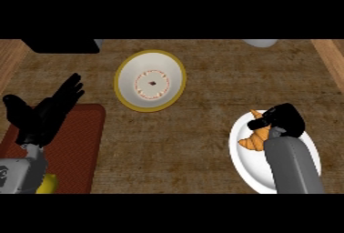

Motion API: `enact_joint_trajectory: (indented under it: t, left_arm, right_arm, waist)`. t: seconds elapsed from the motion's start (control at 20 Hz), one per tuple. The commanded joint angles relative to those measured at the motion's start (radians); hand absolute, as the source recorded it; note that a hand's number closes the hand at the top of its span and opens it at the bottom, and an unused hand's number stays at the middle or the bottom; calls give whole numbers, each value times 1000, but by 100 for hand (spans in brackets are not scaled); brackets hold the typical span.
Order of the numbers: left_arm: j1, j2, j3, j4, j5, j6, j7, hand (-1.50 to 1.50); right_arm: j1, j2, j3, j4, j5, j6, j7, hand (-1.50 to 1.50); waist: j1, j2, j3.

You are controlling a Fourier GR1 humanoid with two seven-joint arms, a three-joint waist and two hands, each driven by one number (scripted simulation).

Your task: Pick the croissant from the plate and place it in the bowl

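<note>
A golden-brown croissant (255,136) lies on the white plate (243,160) at the lower right of the counter. My right hand (280,119) is right over it, fingers curled down at its upper end, and the hand and grey forearm hide part of the pastry. I cannot see whether the fingers close on it. The bowl (150,81), cream with a yellow rim and a patterned bottom, stands at the upper middle, well left of the plate. My left hand (48,109) rests open at the left edge with fingers up.
A dark red mat (74,150) lies under my left forearm, with a yellow object (47,184) at its lower edge. A black item (60,45) sits at the top left and a white one (260,43) at the top right. Wooden edges border both sides.
</note>
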Motion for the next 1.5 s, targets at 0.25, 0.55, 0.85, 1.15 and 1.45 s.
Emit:
enact_joint_trajectory:
  t: [0.25,0.55,0.85,1.15,1.45]
  left_arm:
    - [-54,-12,-31,0,0,-26,5,0]
    - [-19,-14,-18,11,-1,-21,-12,0]
    - [4,6,14,-12,16,-29,27,0]
    - [-41,4,39,20,9,-39,31,0]
    - [40,21,55,-75,10,-60,57,0]
  right_arm:
    - [-115,-127,329,44,-56,325,-662,150]
    - [-181,-369,330,40,-166,411,-1177,150]
    - [-329,-486,254,78,-236,491,-1394,150]
    - [-440,-497,218,-8,-252,603,-1353,150]
    - [-469,-470,179,-133,-297,698,-1299,150]
  waist:
    - [84,25,6]
    - [35,13,4]
    - [12,1,1]
    - [-1,-1,1]
    - [1,-3,1]
